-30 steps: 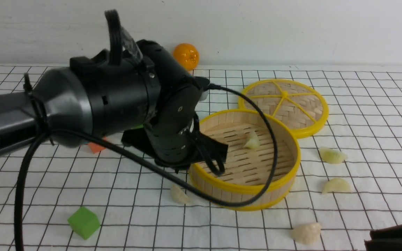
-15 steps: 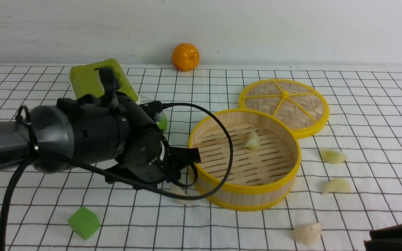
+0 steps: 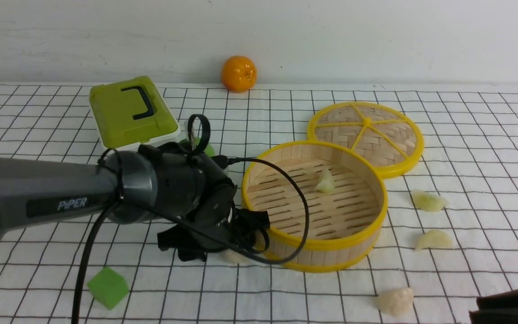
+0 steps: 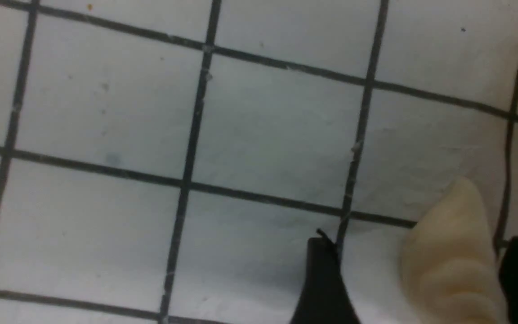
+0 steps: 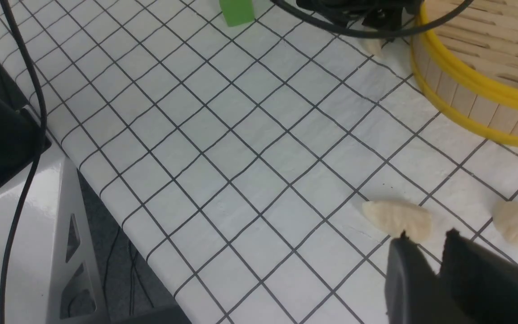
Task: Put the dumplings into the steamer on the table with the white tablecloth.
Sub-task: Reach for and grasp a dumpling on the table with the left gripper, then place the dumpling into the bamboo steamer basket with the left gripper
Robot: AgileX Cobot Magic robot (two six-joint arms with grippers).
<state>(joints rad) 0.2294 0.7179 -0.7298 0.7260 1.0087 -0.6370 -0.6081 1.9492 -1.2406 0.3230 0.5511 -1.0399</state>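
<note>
I'm running a robot lab bench: gridded white tablecloth (image 3: 466, 135), bare wall (image 3: 376, 36) behind it, metal stand (image 5: 29, 234) below its edge

On the tabletop (image 3: 466, 135) the steamer (image 3: 315, 254) is placed near the middle, and one dumpling (image 3: 325, 181) is laid inside it. The lid (image 3: 367, 135) is set close behind it, to the right. A second dumpling (image 3: 427, 200) and a third dumpling (image 3: 432, 240) are laid to its right, the third nearer the front, and a fourth dumpling (image 3: 395, 300) further in front. A fifth dumpling (image 3: 234, 257) is found just beside its left wall. The lidded box (image 3: 128, 112) is set behind on the left, the orange (image 3: 238, 73) at the far edge, the foam cube (image 3: 107, 286) in front on the left.
</note>
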